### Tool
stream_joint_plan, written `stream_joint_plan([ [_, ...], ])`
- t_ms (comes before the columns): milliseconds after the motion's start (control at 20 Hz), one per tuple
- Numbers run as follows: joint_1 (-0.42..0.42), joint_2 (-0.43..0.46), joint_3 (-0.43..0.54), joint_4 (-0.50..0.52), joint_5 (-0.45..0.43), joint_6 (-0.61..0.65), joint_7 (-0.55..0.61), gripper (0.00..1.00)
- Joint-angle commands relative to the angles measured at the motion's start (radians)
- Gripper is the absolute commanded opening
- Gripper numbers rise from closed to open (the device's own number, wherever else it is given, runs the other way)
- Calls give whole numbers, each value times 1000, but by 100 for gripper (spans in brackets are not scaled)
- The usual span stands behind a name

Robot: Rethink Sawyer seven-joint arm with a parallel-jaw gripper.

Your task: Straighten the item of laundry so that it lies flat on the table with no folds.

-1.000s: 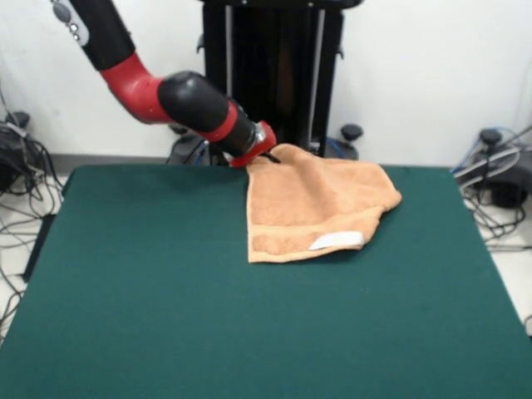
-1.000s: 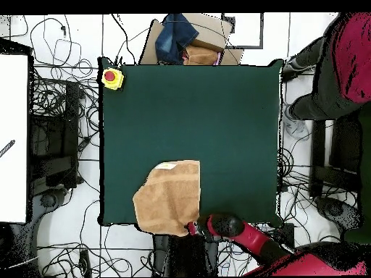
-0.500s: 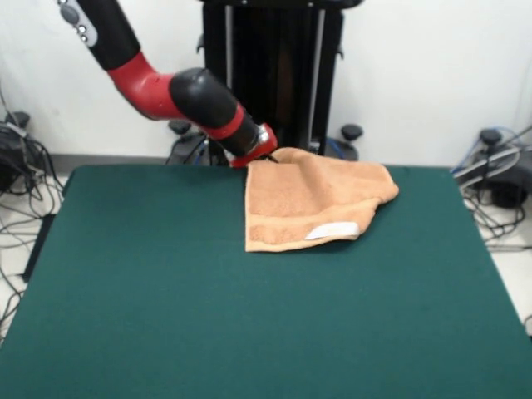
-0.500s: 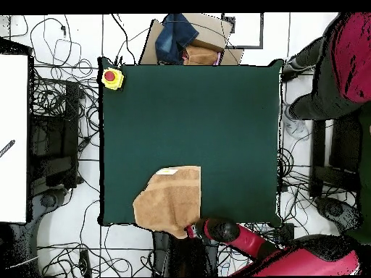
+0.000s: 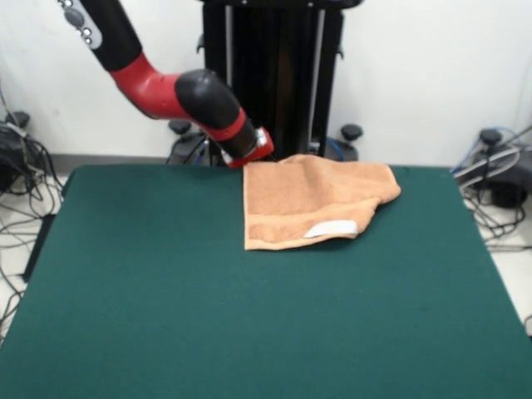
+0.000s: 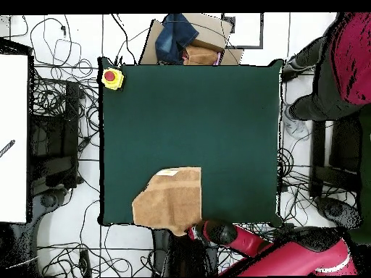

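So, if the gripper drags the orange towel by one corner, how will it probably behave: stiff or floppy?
Probably floppy: the towel already shows a soft crease and a skewed corner. It looks like light terry, so it should drag easily, yet the felt-like table cover may grip it and cause bunching. The gripper sits at its far corner.

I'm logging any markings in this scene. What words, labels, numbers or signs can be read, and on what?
No text can be read.
White label on the towel: too blurred to tell if anything is printed.
Yellow box with a red button at the table corner: no legible marking.
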Motion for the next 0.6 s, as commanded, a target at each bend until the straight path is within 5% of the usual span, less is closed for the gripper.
stream_joint_plan([
  [50,53,0,7,-231,55,-155,233,100],
  [600,121,-255,11,14,144,9,269,100],
])
